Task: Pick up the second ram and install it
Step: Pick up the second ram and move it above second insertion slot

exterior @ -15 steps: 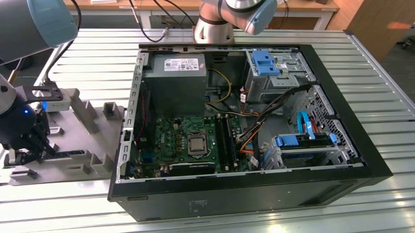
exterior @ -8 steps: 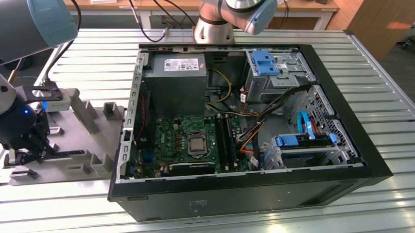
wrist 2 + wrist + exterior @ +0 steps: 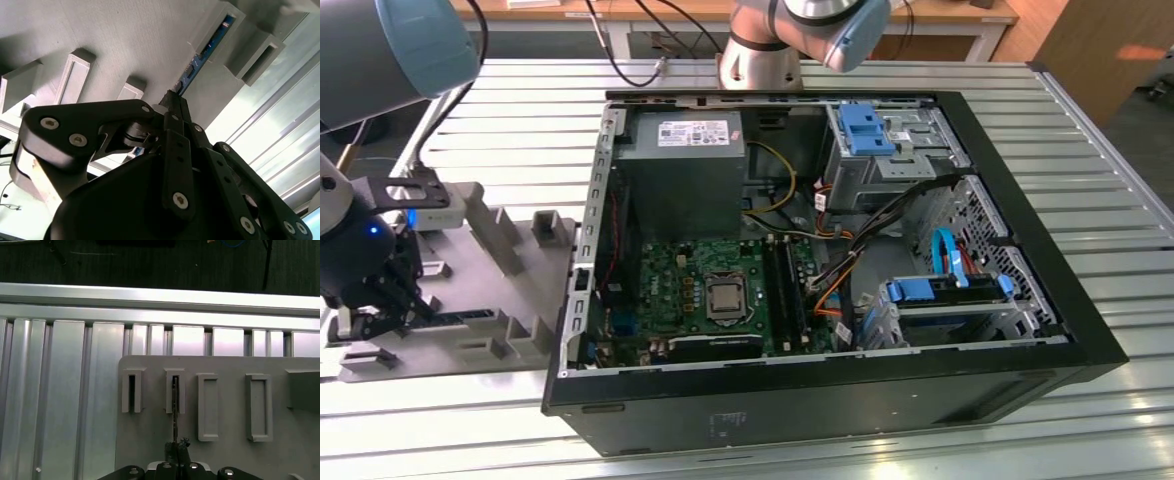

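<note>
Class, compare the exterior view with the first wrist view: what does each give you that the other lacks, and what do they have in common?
The exterior view adds the open computer case with its green motherboard, standing to the exterior view's right of the grey holder. The first wrist view adds the second ram, standing edge-on in one slot of the holder, with the gripper shut on its near end. Shared: the grey holder, the slatted metal table and the gripper.
</note>
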Controlling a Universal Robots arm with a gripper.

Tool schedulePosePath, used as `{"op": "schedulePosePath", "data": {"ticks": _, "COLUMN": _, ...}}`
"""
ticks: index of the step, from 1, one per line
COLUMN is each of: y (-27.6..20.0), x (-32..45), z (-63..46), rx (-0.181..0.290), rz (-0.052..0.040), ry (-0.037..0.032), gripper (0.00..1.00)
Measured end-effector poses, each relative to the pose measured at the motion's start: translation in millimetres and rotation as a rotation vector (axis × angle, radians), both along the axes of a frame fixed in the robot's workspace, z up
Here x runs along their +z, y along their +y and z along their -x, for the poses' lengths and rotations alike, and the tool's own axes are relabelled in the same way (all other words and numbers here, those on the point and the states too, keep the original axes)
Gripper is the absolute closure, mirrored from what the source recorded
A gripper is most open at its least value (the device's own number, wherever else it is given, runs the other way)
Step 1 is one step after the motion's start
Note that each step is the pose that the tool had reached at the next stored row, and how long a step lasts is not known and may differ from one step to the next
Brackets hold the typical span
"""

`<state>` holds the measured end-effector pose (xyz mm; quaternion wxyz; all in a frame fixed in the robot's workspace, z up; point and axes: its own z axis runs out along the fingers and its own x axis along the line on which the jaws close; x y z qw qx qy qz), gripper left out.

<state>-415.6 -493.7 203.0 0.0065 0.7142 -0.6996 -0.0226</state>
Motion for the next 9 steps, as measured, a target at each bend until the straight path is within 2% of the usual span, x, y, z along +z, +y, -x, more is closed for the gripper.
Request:
{"op": "schedulePosePath", "data": {"ticks": 7, "y": 0.0, "x": 0.2, "z": -0.1, "rx": -0.004, "rz": -0.0001, "ry": -0.0002, "gripper": 0.88}}
{"op": "schedulePosePath", "data": {"ticks": 9, "y": 0.0, "x": 2.4, "z": 0.0, "rx": -0.004, "rz": 0.0000, "ry": 0.0000, "gripper": 0.88}}
